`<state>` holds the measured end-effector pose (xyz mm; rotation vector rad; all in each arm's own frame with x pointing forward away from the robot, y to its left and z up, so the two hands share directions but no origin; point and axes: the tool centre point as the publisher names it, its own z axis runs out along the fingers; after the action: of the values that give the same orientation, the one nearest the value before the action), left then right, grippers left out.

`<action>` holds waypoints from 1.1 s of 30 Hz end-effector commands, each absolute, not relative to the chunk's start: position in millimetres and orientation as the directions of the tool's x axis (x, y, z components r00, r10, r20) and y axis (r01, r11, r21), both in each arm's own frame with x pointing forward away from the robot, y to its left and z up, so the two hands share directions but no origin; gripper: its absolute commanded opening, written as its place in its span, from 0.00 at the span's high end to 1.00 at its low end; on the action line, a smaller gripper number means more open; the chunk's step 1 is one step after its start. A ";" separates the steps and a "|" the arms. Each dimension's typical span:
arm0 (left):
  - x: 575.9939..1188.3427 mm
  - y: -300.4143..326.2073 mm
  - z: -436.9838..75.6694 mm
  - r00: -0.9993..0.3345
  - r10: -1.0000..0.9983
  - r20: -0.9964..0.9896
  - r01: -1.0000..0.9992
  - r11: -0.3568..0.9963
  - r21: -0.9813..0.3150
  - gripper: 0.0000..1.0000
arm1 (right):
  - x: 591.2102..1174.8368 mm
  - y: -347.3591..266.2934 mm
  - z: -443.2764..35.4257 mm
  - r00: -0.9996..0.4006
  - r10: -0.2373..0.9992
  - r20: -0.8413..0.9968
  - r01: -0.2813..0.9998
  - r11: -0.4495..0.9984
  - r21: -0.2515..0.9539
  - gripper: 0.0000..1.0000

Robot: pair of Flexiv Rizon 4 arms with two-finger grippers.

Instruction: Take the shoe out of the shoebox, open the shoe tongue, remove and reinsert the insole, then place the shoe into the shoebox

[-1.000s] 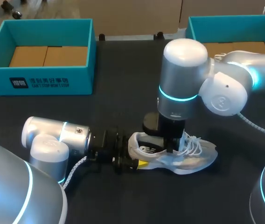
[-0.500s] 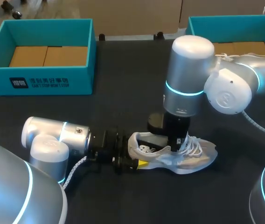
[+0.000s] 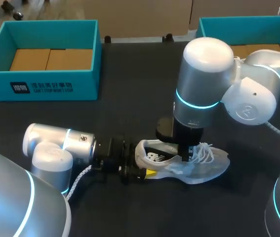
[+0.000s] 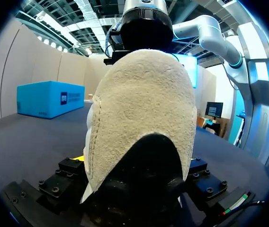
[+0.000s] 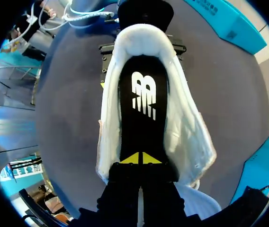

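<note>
A white shoe (image 3: 201,168) stands on its sole on the dark table, toe to the right, laces loose. Its black insole (image 5: 143,104) with a white logo runs along the inside from the heel. My left gripper (image 3: 139,167) comes in low from the left and holds the suede heel (image 4: 144,118) between its widely spread fingers. My right gripper (image 5: 138,159) stands upright in the shoe's opening, its yellow tips shut together and resting on the insole. Whether any insole is pinched between them is hidden. The right arm (image 3: 199,84) covers the shoe's tongue in the head view.
A teal shoebox (image 3: 41,81) with a cardboard floor stands at the back left. Another teal box (image 3: 204,24) stands at the back right behind my right arm. The bare dark table (image 3: 130,108) lies between them.
My right gripper closed its fingers inside the shoe, and the right arm rose slightly. The left arm and the shoe's heel stayed put.
</note>
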<state>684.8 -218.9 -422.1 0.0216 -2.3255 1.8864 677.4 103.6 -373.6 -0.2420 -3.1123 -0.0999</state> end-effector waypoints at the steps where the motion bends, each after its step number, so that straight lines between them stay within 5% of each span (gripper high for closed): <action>1: 685.0 -219.8 -422.1 -0.989 0.079 0.123 -0.104 0.211 -0.972 1.00 | 681.3 103.2 -379.4 -0.987 0.159 0.015 0.160 0.985 0.071 1.00; 3: 685.0 -219.8 -422.1 -0.989 0.079 0.123 -0.104 0.211 -0.972 1.00 | 685.3 104.3 -380.9 -0.987 0.160 0.014 0.160 0.985 0.069 0.99; 7: 685.0 -219.8 -422.1 -0.989 0.079 0.123 -0.104 0.211 -0.972 1.00 | 692.3 106.5 -385.6 -0.986 0.166 0.017 0.167 0.985 0.043 0.60; 10: 685.0 -219.8 -422.1 -0.989 0.079 0.123 -0.104 0.211 -0.972 1.00 | 695.1 106.5 -389.9 -0.984 0.176 0.016 0.177 0.984 0.034 0.52; 30: 685.0 -219.8 -422.1 -0.989 0.079 0.123 -0.104 0.211 -0.972 1.00 | 682.8 115.0 -428.3 -0.969 0.192 0.153 0.195 0.981 0.005 0.58; 33: 685.0 -219.8 -422.1 -0.989 0.079 0.123 -0.104 0.211 -0.972 1.00 | 672.0 114.8 -429.7 -0.962 0.203 0.184 0.205 0.979 -0.005 0.66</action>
<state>684.6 -218.5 -422.9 0.0218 -2.3252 1.8854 680.7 109.1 -410.1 -0.3077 -2.9486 -0.0302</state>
